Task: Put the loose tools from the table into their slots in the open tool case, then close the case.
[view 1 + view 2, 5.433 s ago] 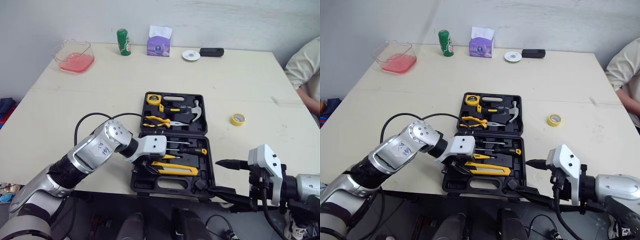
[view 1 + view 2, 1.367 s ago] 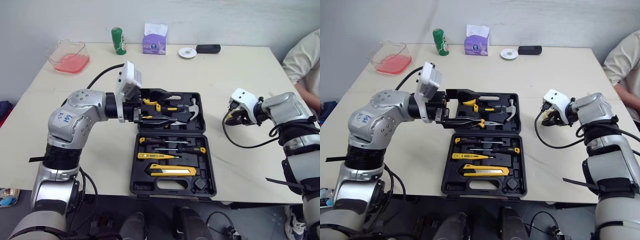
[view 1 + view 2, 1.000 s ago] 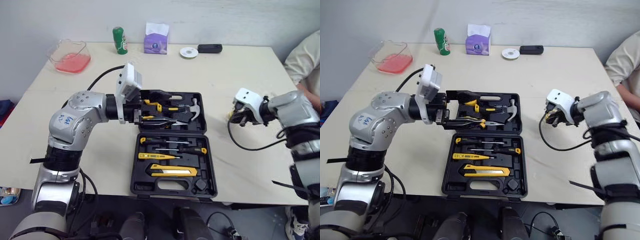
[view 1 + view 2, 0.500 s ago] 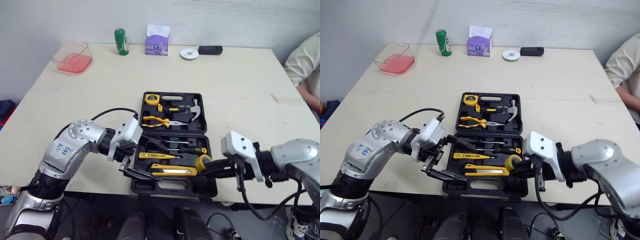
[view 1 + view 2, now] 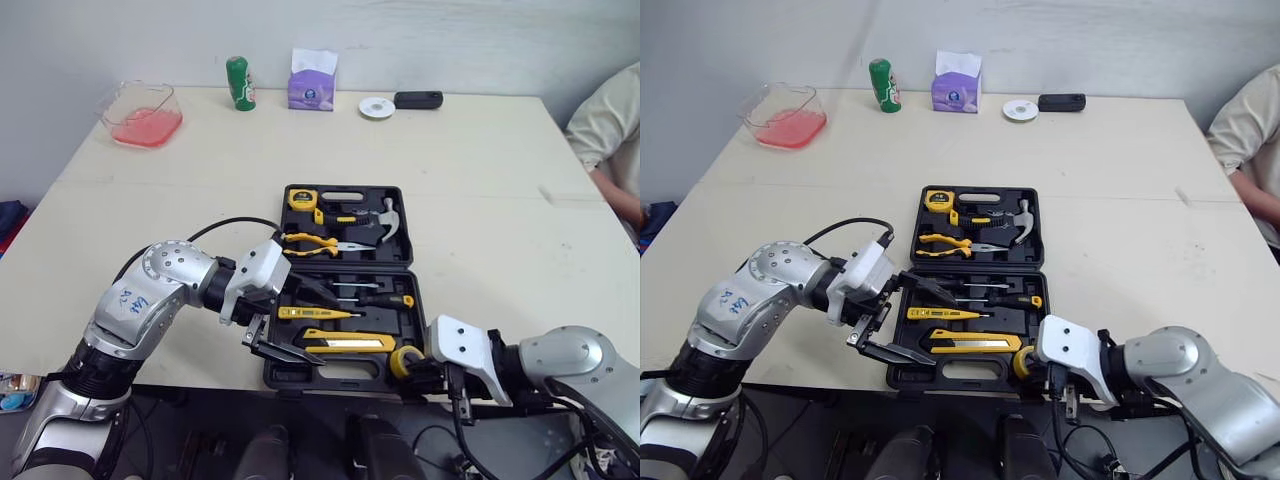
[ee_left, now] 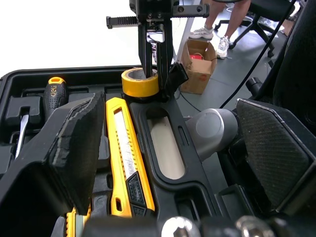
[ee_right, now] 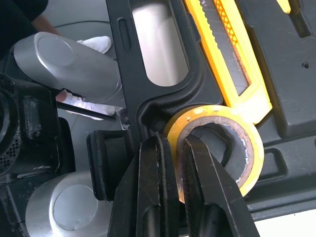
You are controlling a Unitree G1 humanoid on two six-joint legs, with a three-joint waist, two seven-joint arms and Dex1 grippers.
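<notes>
Tape roll (image 7: 222, 116), wall pinched in the right claw (image 7: 175, 148), at the tool case (image 5: 407, 240) near-right corner, looks straight down to seat; left claw (image 5: 322, 330) spread near-left.

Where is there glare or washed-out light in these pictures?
Left wrist view: the table beyond the tool case is blown out to plain white. Right wrist view: the same at the case's edge. Eye views: evenly lit.

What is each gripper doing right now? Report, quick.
Left gripper: open, empty, over the tool case.
Right gripper: shut on the yellow tape roll, clamping its wall.
</notes>
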